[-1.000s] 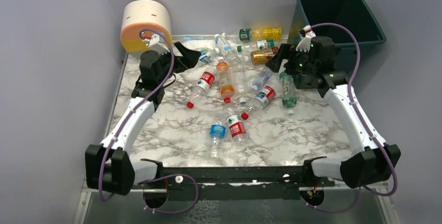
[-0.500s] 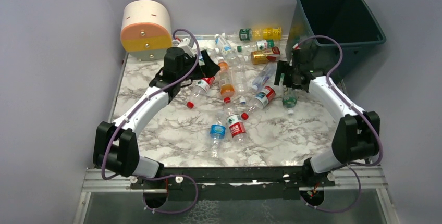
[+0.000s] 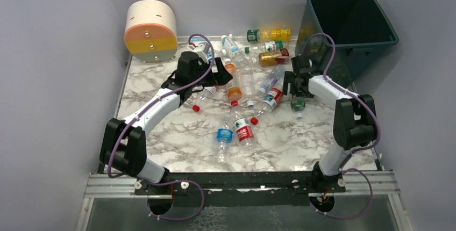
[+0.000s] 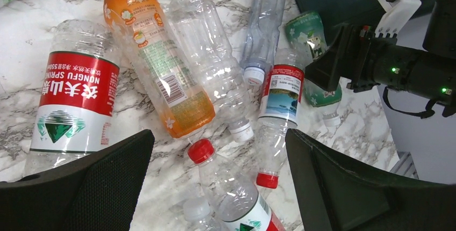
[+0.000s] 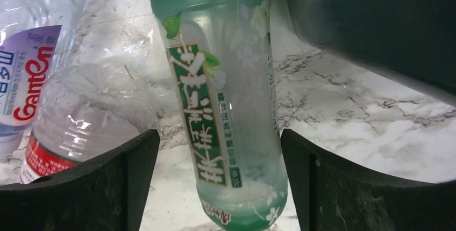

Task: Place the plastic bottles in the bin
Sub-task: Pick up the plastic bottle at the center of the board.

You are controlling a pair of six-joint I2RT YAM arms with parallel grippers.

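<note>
Several plastic bottles [image 3: 242, 80] lie scattered on the marble table. The teal bin [image 3: 371, 48] stands at the back right, off the table's corner. My right gripper [image 3: 292, 83] is low over a green-labelled bottle [image 3: 297, 102]. In the right wrist view that bottle [image 5: 226, 80] lies between the gripper's [image 5: 219, 134] fingers: the right finger is at its side and a gap shows on the left. My left gripper [image 3: 214, 78] hangs wide open above the pile. Its wrist view shows the gripper [image 4: 218, 139] over a red-capped bottle [image 4: 231, 193], near an orange one [image 4: 161, 80].
A round cream, orange and yellow drum [image 3: 151, 31] stands at the back left corner. More bottles [image 3: 269, 34] lie along the back edge, and two [image 3: 236, 131] lie nearer the front. Purple walls close in both sides.
Both arms have stretched forward and dropped toward the pile. The right gripper came down around the green bottle and its jaws stayed wide open. The left gripper moved right over the middle bottles.
</note>
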